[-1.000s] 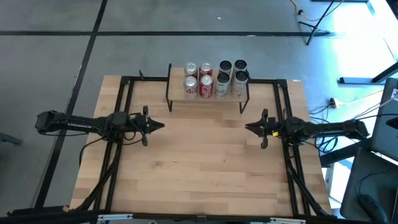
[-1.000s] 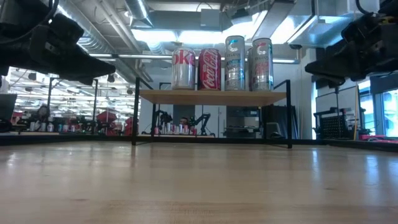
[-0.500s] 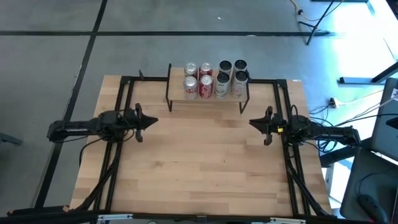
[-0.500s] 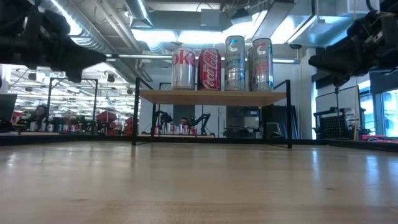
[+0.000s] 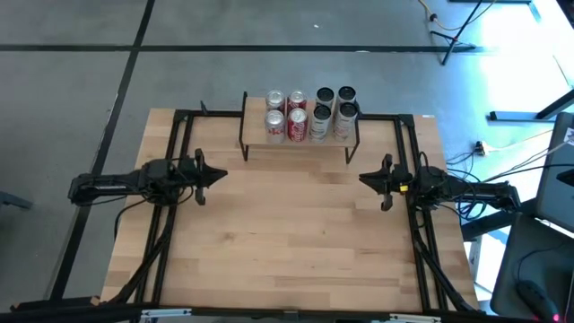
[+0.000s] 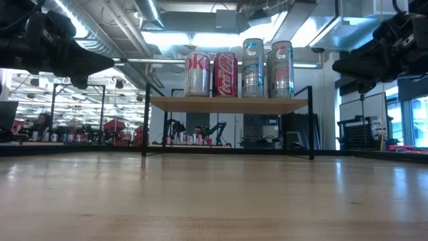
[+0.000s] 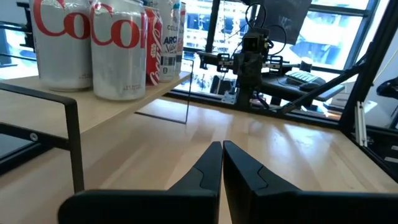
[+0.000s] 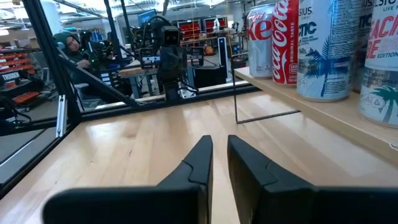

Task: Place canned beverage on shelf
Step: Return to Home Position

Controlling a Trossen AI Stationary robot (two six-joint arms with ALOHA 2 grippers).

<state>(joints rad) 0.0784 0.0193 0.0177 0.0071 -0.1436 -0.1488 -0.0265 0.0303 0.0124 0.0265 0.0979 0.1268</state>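
Starting at the left arm's dark two-finger hand (image 5: 219,174), we see its fingers drawn almost together, with only a slit between them and nothing held. It hangs above the left side of the light wooden bench (image 5: 287,251), pointing inward. The right arm's matching hand (image 5: 362,179) mirrors it on the right side, likewise nearly closed and empty. Both sit well apart from the small raised shelf (image 6: 227,105) with its pale plank top and thin black legs, which stands at the bench's far edge, between the two arms. On it the canned beverages stand upright in two rows of four: red-and-white soda cans (image 5: 285,115) on the left half, taller silver cans (image 5: 334,106) on the right. The stocking looks finished, so we judge that only a clean retreat is left. We should draw each arm back along its own side, level and slow, never swinging toward the shelf legs.
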